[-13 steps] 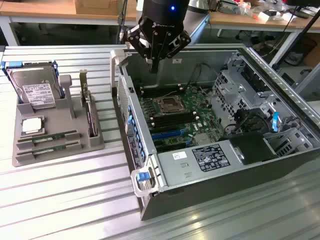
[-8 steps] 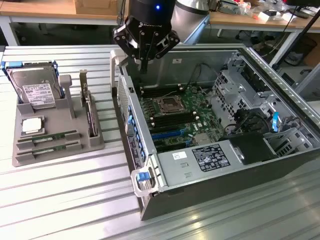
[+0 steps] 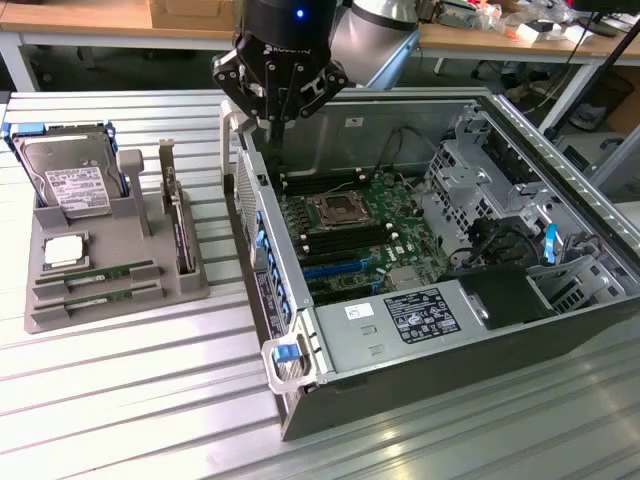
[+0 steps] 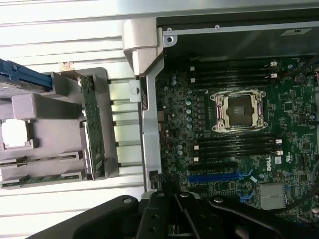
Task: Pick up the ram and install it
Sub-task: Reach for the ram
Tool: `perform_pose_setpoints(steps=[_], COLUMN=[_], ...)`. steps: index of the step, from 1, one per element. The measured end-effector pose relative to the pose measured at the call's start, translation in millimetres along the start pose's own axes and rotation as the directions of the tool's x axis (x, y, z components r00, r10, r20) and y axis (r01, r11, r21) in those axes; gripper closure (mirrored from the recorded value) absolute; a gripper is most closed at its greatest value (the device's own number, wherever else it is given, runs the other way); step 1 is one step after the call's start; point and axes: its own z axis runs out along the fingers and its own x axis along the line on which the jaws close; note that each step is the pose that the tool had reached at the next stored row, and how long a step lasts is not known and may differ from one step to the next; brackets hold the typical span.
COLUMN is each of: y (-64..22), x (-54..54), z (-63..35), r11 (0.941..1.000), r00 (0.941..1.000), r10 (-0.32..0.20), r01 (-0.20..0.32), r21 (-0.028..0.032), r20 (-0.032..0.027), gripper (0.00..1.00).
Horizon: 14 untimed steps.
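The long, thin green circuit-board ram (image 3: 95, 274) stands on edge in the grey moulded tray (image 3: 60, 318) on the bench (image 3: 150, 400); it looks light, stiff and fragile, best pinched by its long edges. The black tool (image 3: 270, 122) hangs clenched, apparently empty, over the open black computer case (image 3: 560, 330).

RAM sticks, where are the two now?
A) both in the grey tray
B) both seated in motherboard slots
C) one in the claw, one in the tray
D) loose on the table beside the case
A: the first ram stick and the second ram stick stand side by side in the front slots of the grey tray, while the claw hangs over the left wall of the open case.
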Motion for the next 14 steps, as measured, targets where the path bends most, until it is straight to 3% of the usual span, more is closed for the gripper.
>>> perform_pose_setpoints(steps=[14], y=[-2.5], x=[32.8], z=[-0.9], r11=[1.0000], r00=[1.0000], r10=[0.000], r01=[0.000], r21=[0.0000], r20=[0.0000], gripper=[0.90])
